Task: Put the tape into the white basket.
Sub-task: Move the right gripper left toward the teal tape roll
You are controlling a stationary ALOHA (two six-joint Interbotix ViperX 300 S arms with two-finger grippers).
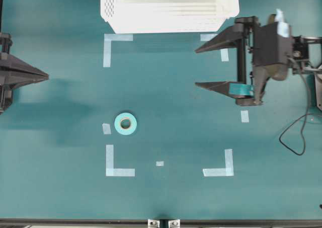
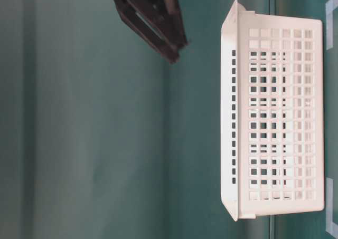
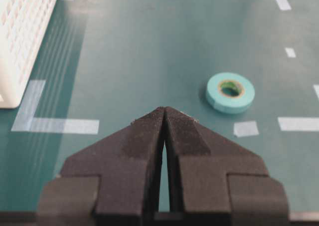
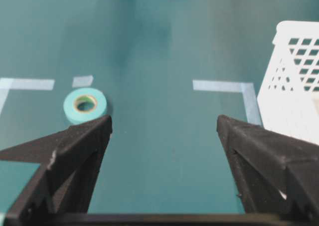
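Observation:
The tape (image 1: 126,123) is a small teal roll with a pale core, lying flat on the green table left of centre. It also shows as the tape (image 3: 230,92) ahead and right of my left gripper, and as the tape (image 4: 85,105) just beyond my right gripper's left finger. The white basket (image 1: 168,9) stands at the far edge, with slotted walls (image 2: 280,117). My left gripper (image 1: 48,77) rests at the left edge, shut with nothing in it (image 3: 164,109). My right gripper (image 1: 196,68) hovers at the right, wide open and empty (image 4: 163,118), well apart from the roll.
Pale-blue corner marks (image 1: 118,170) and short strips (image 1: 106,129) outline a rectangle on the table. A black cable (image 1: 297,137) loops beside the right arm. The basket's corner (image 4: 294,96) stands close to the right finger, and its wall (image 3: 25,36) is far left of the left gripper.

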